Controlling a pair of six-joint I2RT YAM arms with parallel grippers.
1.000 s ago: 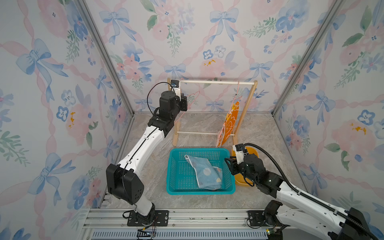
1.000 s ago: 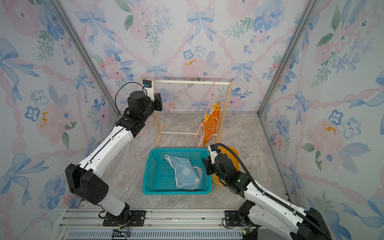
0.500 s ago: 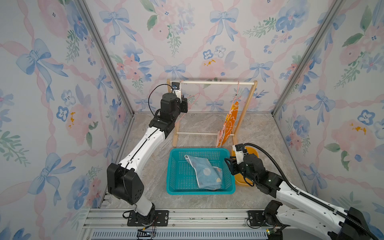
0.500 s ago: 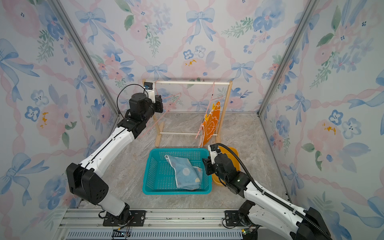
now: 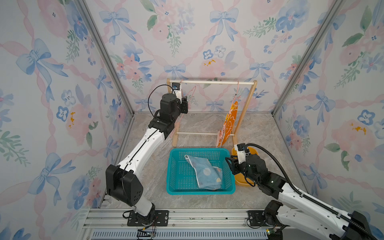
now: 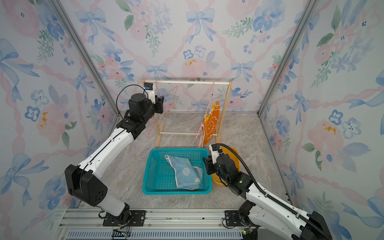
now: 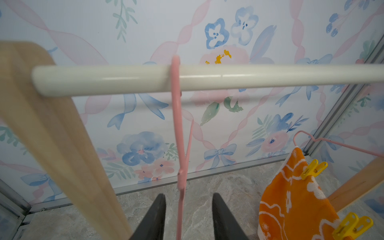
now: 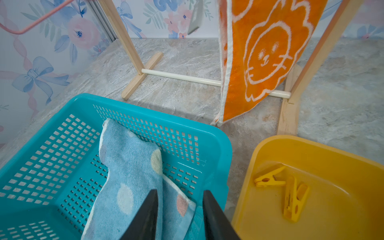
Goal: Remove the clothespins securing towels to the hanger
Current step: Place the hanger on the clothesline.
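Note:
The orange lion towel [image 5: 228,122] hangs from a pink hanger [image 7: 332,143] at the rack's right end. Two yellow clothespins [image 7: 313,169] [image 7: 351,226] clip it there. An empty pink hanger [image 7: 179,145] hangs at the rack's left end. My left gripper [image 7: 189,199] is open, one jaw on each side of the hanger's wire without touching it. The blue spotted towel [image 5: 205,172] lies in the teal basket [image 5: 172,166]. Above the basket's right part my right gripper [image 8: 179,195] is open and holds nothing. Two loose clothespins [image 8: 270,179] [image 8: 293,199] lie in the yellow tub [image 8: 332,162].
The wooden rack with its white top bar [image 5: 216,82] stands at the back, close to the rear wall. The yellow tub [image 5: 242,181] sits right beside the basket, partly under my right arm. Floral walls enclose the marble floor on three sides.
My left gripper's jaws have opened and let go of the empty pink hanger. The right arm has not moved.

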